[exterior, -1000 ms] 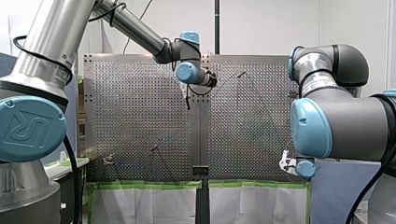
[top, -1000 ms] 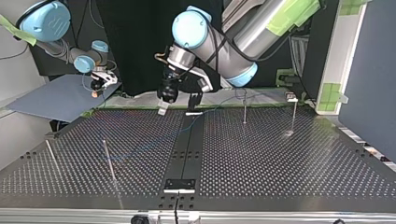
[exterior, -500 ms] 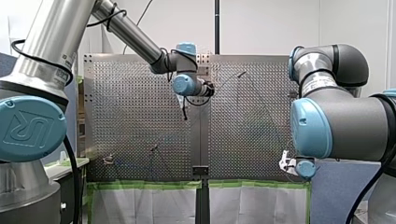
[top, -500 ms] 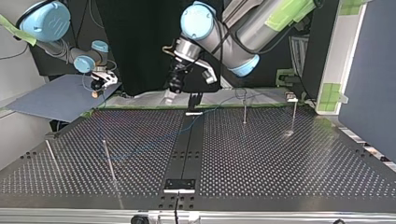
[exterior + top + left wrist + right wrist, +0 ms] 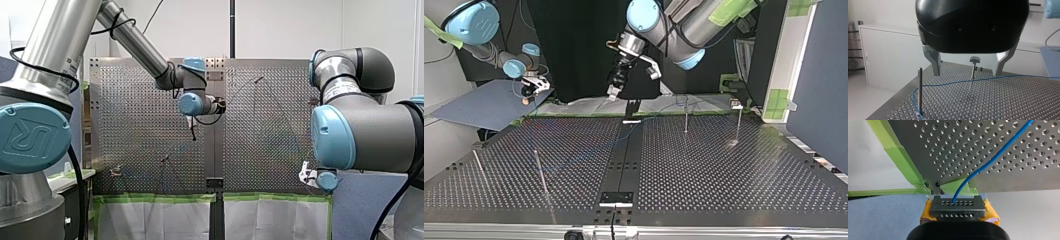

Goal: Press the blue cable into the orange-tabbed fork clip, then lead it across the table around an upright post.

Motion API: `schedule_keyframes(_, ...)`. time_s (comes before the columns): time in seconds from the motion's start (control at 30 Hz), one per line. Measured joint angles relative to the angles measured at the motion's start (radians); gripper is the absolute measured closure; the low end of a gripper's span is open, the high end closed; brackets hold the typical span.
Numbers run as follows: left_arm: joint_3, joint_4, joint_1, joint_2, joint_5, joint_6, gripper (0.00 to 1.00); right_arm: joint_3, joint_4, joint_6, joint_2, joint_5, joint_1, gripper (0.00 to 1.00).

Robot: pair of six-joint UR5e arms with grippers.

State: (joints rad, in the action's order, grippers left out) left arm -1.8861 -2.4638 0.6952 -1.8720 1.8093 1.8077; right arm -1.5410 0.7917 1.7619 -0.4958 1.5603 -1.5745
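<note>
Blue cable [image 5: 998,155] is being pinched at its end by the right gripper [image 5: 958,206], probably for tension; left gripper [image 5: 966,74] is hovering above the table [image 5: 1010,100], fingers wide and empty

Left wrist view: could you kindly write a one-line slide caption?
Open black left pincer above the perforated metal table; thin blue cable bends beside a slim upright metal post.

We see the cable [image 5: 988,161] in bright blue, on the silver table [image 5: 948,150] with its regular pattern of small round holes. The tape [image 5: 895,155] on the table's edge is light green. Our right gripper [image 5: 958,203] has yellow-orange pads [image 5: 925,212]; our left gripper [image 5: 966,74] is black with grey metal fingers [image 5: 934,62].
</note>
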Motion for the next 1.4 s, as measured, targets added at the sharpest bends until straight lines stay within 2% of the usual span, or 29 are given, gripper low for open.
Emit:
schedule_keyframes(0.2, -0.054, 0.035, 0.000, 0.000, 0.000, -0.001, 0.00, 0.000, 0.000, -0.001, 0.000, 0.000, 0.000, 1.00)
schedule_keyframes(0.93, -0.242, 0.046, -0.004, 0.000, 0.001, -0.005, 0.00, 0.000, 0.003, 0.001, 0.000, -0.002, 0.000, 1.00)
schedule_keyframes(1.17, -0.299, 0.090, -0.007, -0.001, 0.002, -0.006, 0.00, 0.000, 0.000, 0.000, 0.000, -0.002, 0.000, 1.00)
schedule_keyframes(1.4, -0.359, 0.150, -0.022, -0.001, 0.010, 0.015, 0.00, 0.000, 0.000, 0.000, 0.000, -0.003, -0.002, 1.00)
